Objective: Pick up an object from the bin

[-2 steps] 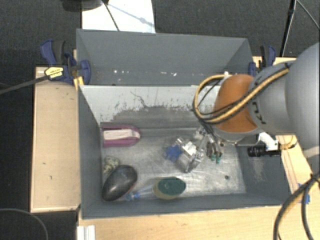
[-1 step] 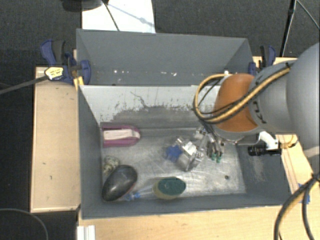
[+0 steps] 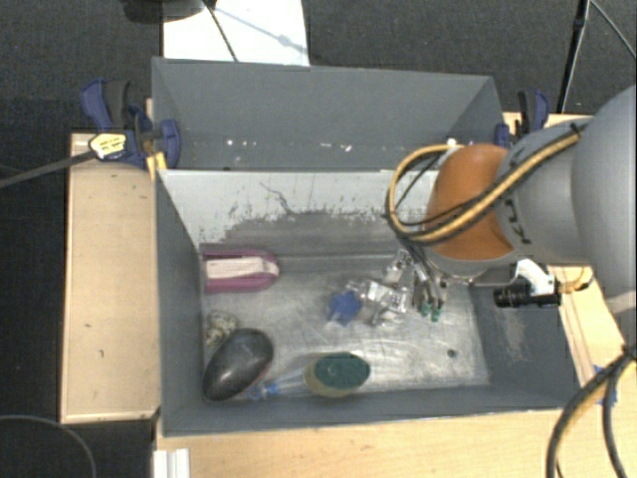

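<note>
Gripper was low in the grey bin, right of centre; whether it was wide or narrow could not be told. A small silvery object lay just beside it, next to a blue piece. A dark oval lump sat front left.

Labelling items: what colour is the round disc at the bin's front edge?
The disc is dark green, camera view.
</note>
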{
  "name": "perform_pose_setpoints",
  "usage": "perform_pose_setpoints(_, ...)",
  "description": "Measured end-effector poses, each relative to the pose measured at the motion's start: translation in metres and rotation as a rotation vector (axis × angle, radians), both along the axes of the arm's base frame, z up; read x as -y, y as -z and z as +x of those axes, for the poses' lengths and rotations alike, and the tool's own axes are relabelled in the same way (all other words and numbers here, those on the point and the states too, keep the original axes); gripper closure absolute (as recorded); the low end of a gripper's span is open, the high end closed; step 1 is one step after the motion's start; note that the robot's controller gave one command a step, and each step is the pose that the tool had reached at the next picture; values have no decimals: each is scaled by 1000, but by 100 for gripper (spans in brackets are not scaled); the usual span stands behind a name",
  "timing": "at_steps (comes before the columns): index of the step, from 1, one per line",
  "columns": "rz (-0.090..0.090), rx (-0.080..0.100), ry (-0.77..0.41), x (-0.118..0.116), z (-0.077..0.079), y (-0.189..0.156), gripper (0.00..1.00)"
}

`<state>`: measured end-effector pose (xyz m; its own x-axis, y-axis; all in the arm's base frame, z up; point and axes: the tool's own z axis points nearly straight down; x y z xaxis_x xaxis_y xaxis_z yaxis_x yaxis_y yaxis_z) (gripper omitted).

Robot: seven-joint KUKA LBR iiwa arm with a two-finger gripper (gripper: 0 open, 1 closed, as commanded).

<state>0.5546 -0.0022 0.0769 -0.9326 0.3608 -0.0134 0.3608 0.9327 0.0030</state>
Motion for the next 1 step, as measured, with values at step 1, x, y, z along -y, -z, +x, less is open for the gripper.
perform_pose_setpoints(1, 2, -7, -8, 0, 2, -28, 100)
